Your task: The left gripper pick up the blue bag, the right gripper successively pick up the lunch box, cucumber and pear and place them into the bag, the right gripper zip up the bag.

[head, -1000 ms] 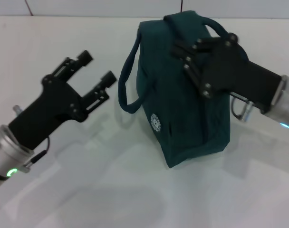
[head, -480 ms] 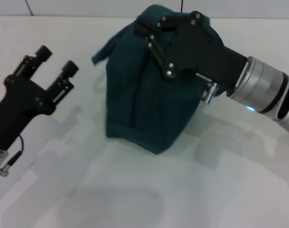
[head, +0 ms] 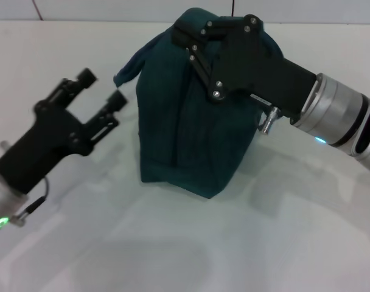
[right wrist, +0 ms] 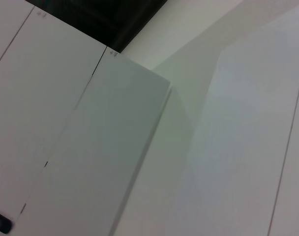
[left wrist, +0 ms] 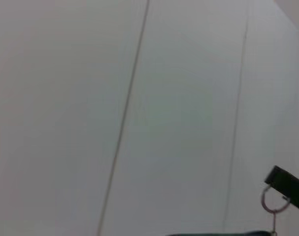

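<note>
The blue bag (head: pixel 185 134) hangs above the white table in the middle of the head view, closed at the top and leaning a little. My right gripper (head: pixel 188 39) reaches in from the right and is shut on the ring at the bag's top. My left gripper (head: pixel 101 87) is open and empty just left of the bag, its fingertips (head: pixel 118 97) close to a floppy strap of the bag (head: pixel 125 74) without touching it. The left wrist view shows a ring-pull (left wrist: pixel 270 201) hanging from a black piece. The lunch box, cucumber and pear are out of view.
The white table (head: pixel 191 243) stretches in front of and around the bag. The right arm's silver wrist (head: pixel 331 112) crosses the right side. The right wrist view shows only white panels (right wrist: pixel 90 137) and a dark opening (right wrist: pixel 110 17).
The bag has shifted left and turned with my right gripper on its top. My left gripper drew back to the left, then came back towards the bag's left side.
</note>
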Available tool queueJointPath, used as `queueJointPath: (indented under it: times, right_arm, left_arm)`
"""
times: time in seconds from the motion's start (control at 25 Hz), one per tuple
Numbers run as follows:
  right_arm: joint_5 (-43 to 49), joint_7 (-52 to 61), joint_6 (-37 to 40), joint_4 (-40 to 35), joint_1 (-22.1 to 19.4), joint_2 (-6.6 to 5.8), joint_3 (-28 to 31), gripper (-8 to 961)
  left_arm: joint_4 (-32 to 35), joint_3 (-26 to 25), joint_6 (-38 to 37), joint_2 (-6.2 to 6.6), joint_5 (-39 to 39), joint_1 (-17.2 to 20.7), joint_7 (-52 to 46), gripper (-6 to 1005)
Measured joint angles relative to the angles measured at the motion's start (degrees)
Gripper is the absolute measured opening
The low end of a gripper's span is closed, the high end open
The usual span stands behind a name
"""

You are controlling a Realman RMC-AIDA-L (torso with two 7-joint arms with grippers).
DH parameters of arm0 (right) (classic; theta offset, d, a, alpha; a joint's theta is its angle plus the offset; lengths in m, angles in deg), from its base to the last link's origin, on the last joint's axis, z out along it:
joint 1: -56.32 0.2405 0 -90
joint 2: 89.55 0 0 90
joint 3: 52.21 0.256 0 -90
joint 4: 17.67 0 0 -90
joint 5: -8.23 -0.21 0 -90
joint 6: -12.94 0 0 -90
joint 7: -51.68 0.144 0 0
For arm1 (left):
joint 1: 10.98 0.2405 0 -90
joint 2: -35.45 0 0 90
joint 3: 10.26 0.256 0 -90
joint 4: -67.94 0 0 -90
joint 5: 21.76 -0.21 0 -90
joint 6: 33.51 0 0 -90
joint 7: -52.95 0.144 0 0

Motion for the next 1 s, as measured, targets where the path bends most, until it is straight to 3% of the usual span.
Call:
queueJointPath:
  times: [0.36, 1.0]
  right_arm:
    - [-1.82, 0.11, -0.03, 0.57, -0.21, 0.0, -1.25, 17]
    - [-2.18, -0.2, -0.02, 0.51, -0.19, 0.0, -1.49, 17]
  left_arm:
    - [-0.15, 0.05, 5.2, -0.6, -7.21, -5.98, -4.98, 755]
    - [1.24, -0.33, 2.0, 0.02, -7.34, -1.72, -6.22, 748]
